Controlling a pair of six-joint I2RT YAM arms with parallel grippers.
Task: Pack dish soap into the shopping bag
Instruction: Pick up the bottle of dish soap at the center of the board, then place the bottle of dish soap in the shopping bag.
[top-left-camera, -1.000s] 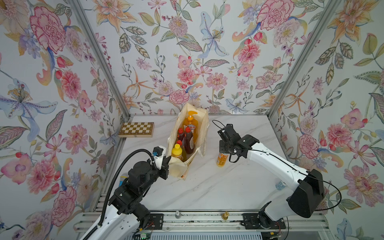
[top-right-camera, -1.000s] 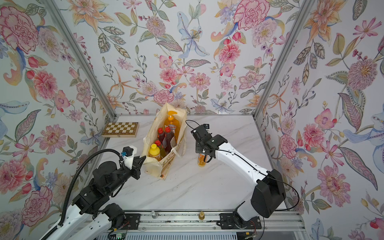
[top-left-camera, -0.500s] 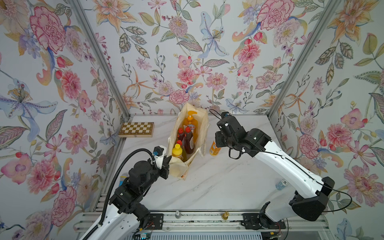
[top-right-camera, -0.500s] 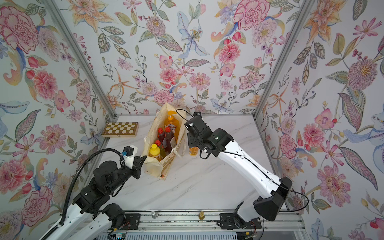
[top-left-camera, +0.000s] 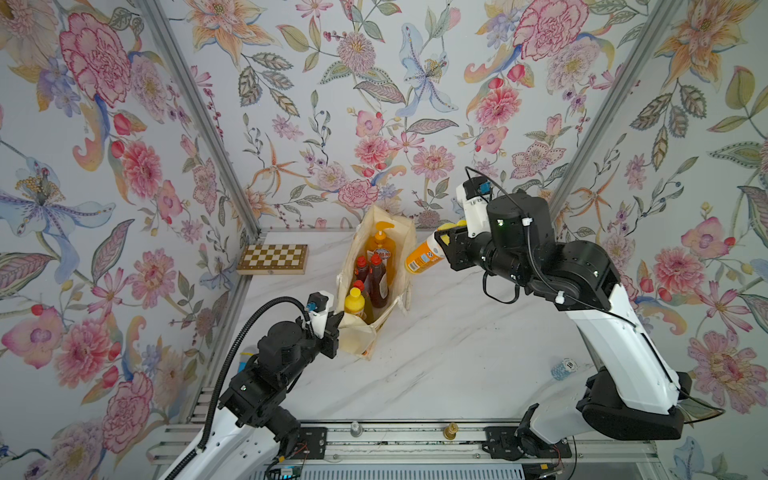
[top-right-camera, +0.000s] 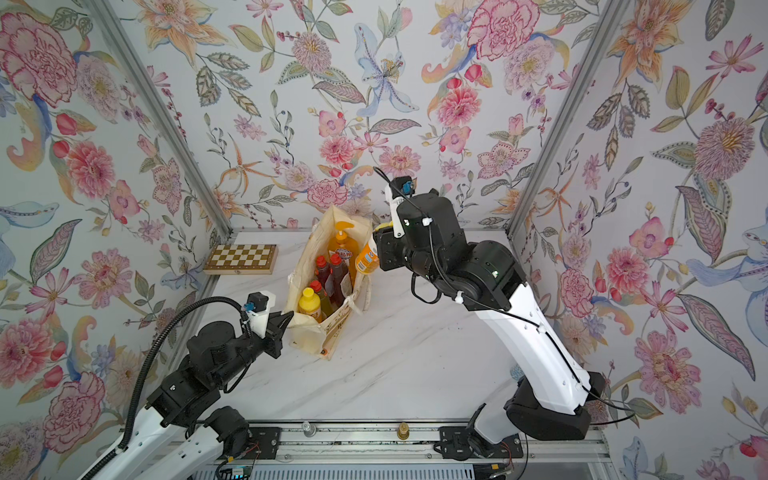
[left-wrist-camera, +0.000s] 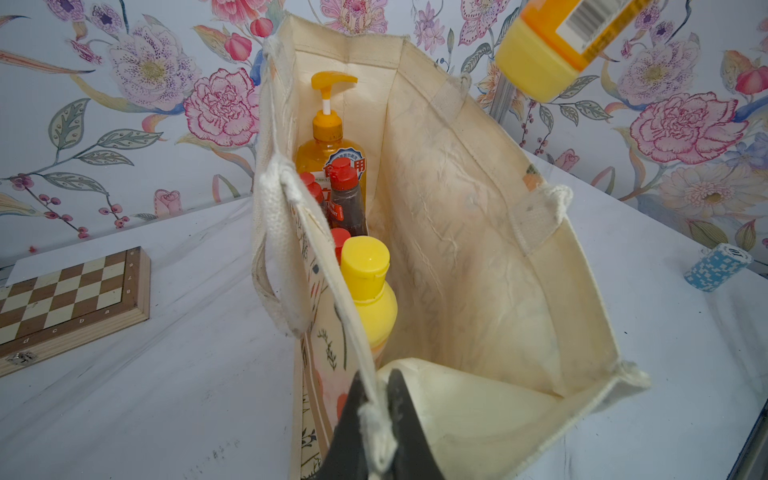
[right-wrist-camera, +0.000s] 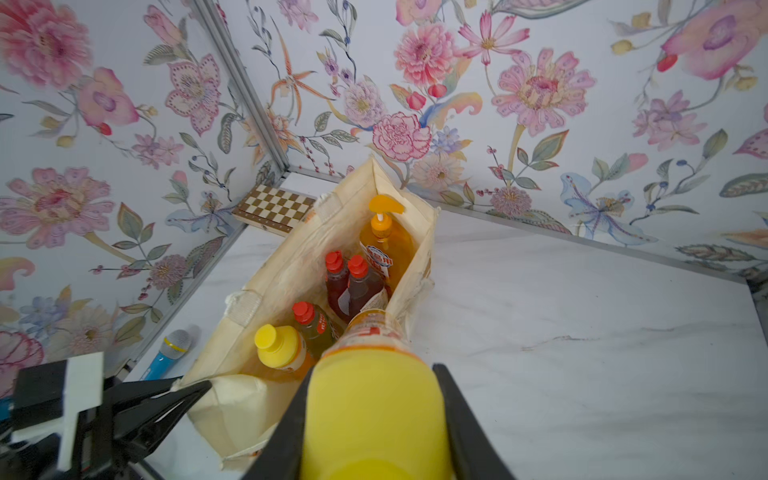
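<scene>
So here's where we're at. The right pincer (right-wrist-camera: 373, 370) is clamped on the yellow top end of the loose orange bottle (top-left-camera: 424, 258), up in the air above the bench (top-left-camera: 457, 353). The bottle's long axis is tilted. Its base sticks out ahead of the pincer and points down at the mouth of the shopping bag (top-left-camera: 359, 338), so the bag lies ahead of and below the grip.

We reckon the drop turns on that base clearing the bag's long wall on the right arm's side. The right wrist view puts it right over that rim. Both top views leave us unsure whether it's inside the opening or just outside.

The left pincer (left-wrist-camera: 376, 384) is pressed together on the rope and rim at the bag's near end, holding the mouth open, so the placing falls to the right arm.

Standing in the bag are the pump bottle (left-wrist-camera: 330, 141) at the far end, two dark-red bottles (right-wrist-camera: 358, 289), the olive-green bottle (right-wrist-camera: 316, 326) and a yellow-capped bottle (left-wrist-camera: 368, 282), all crowded along one wall. The free strip runs along the other wall, but the folded near flap hides its floor. The left wrist view catches only one yellow end and part of the orange body of the held bottle, and the frame edge cuts off the rest.
</scene>
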